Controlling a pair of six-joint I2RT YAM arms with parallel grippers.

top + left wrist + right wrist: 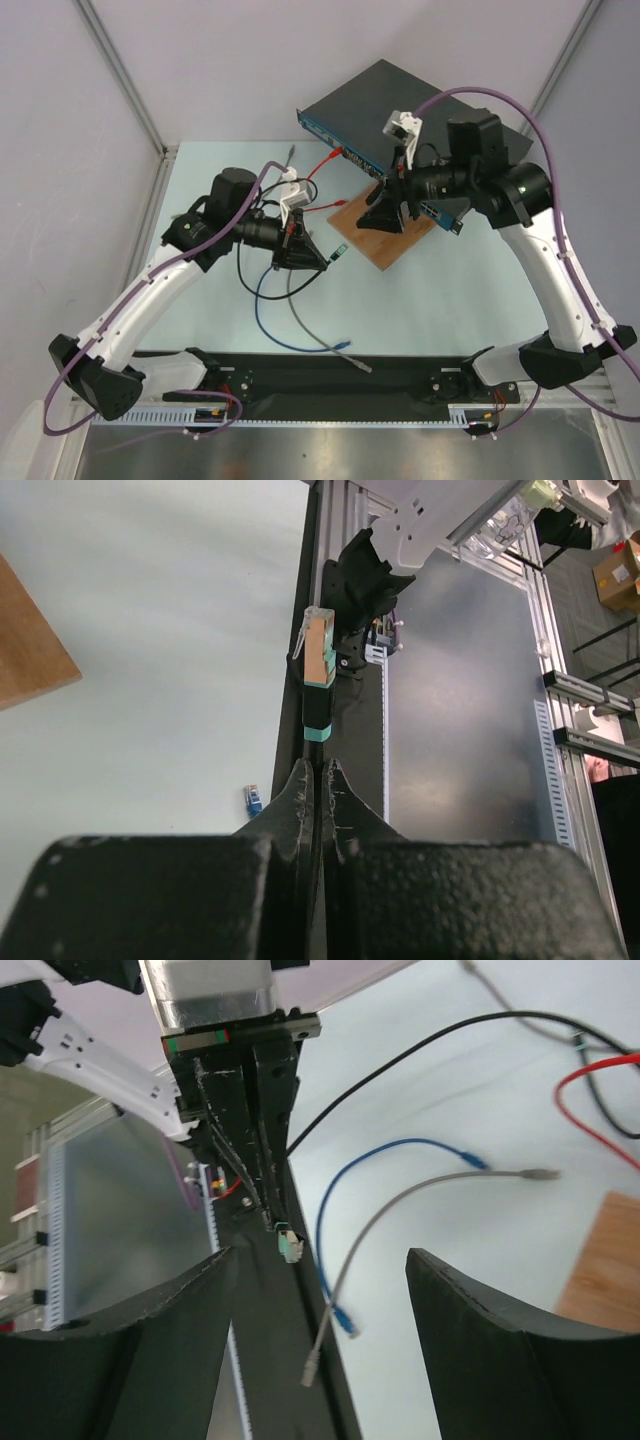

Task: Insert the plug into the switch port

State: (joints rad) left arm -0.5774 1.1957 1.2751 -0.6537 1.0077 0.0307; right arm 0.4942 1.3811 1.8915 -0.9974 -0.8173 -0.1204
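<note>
From where I am standing, the switch [400, 100] is sitting at about 1 o'clock on the desk [400, 310]. It is turned at an angle, with its blue front strip [350, 155] facing toward 7 o'clock. A wooden board [390, 245] is lying just in front of that strip, on its 6 o'clock side.

The left tool [318, 772] is hovering near the middle of the desk, at about 8 o'clock from the board. Its fingers [296, 790] are pressing together on the teal-and-black boot of the plug [318, 655]. The plug is sticking straight out past the fingertips, with its clear tip pointing away from the tool. It is sitting well apart from the switch.

The right tool [320, 1260] is hanging over the board, between the board and the blue strip. Its two fingers are standing spread, with nothing between them.

A blue cable [258, 305] and a grey cable [305, 328] are trailing loose across the desk from under the left tool toward 6 o'clock. Both are ending in small plugs near the black rail at the near edge. A red cable [600, 1064] is curling on the desk close to the board.
</note>
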